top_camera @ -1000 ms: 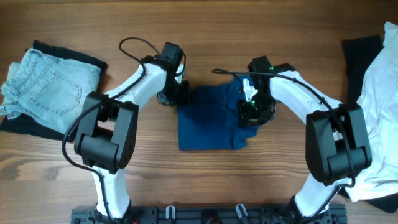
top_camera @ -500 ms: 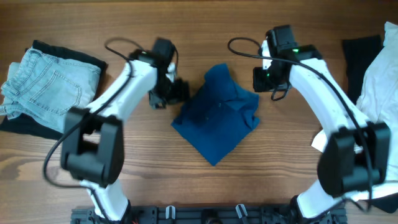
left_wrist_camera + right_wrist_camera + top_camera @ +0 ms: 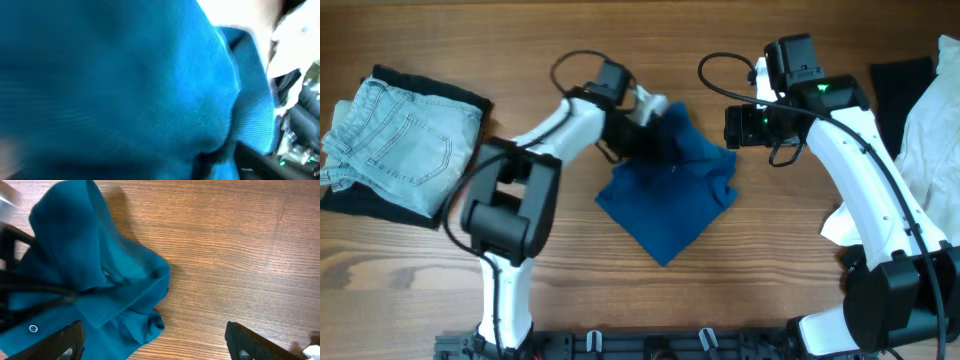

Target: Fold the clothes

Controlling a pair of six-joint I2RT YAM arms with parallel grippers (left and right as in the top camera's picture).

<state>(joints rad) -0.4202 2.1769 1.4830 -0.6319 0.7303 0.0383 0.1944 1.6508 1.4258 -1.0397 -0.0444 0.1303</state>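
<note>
Blue shirt (image 3: 670,190) between denim shorts (image 3: 395,140) and white garment (image 3: 930,120); right tool (image 3: 157,342) wide, left tool (image 3: 645,135) untellable amid cloth.

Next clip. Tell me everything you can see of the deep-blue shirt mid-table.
The deep-blue shirt is soft, finely woven cloth, loosely bunched into a rough diamond on the wooden table, not neatly folded. Its far end rises in a rumpled hump; one small button shows near a turned-over edge. The left tool is at that hump, grip unclear; the right tool hangs open, apart from it.
</note>
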